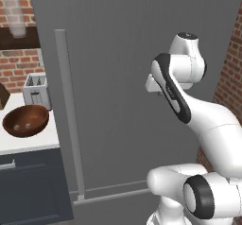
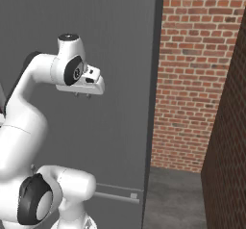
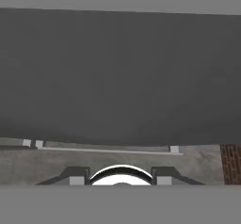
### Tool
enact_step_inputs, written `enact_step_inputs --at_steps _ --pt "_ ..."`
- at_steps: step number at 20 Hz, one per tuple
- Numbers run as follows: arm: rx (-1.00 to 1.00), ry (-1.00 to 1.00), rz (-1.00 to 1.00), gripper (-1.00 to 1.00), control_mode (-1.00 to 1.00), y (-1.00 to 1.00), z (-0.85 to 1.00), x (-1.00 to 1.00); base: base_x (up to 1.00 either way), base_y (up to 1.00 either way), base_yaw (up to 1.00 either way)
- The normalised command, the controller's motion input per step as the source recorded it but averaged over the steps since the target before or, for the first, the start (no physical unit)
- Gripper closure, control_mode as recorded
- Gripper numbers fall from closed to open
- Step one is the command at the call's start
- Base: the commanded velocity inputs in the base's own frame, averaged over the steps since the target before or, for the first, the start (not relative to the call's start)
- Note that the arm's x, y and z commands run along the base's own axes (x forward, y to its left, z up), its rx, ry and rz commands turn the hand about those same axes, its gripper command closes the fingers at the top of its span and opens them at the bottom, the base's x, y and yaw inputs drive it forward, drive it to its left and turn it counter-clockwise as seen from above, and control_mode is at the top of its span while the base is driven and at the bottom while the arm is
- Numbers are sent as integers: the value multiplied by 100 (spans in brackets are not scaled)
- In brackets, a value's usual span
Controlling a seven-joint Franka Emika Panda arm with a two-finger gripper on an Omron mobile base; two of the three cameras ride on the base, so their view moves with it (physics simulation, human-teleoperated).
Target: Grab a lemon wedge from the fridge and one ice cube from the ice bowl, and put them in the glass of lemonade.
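One fridge (image 1: 123,77) shut, one ice bowl (image 1: 25,120), one toaster (image 1: 37,90).

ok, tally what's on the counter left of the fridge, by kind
wooden ice bowl: 1
toaster: 1
brown item cut off at the frame's left edge: 1
Total: 3

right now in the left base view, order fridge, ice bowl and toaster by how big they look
1. fridge, by far the largest
2. ice bowl
3. toaster, though it stands farther back, so its rank below the bowl is unsure
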Motion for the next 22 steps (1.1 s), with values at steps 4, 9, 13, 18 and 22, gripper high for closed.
enact_step_inputs --at_steps 4,9,13,18,22 --pt "0 0 0 -100 -100 0 0 -3 0 0 0" --pt "3 2 -1 -100 -100 0 0 -39 0 0 0" --pt "6 -2 0 -100 -100 0 0 -96 0 0 0" --pt "4 -2 0 -100 -100 0 0 -87 0 0 0" --pt "1 1 0 -100 -100 0 0 -41 0 0 0"
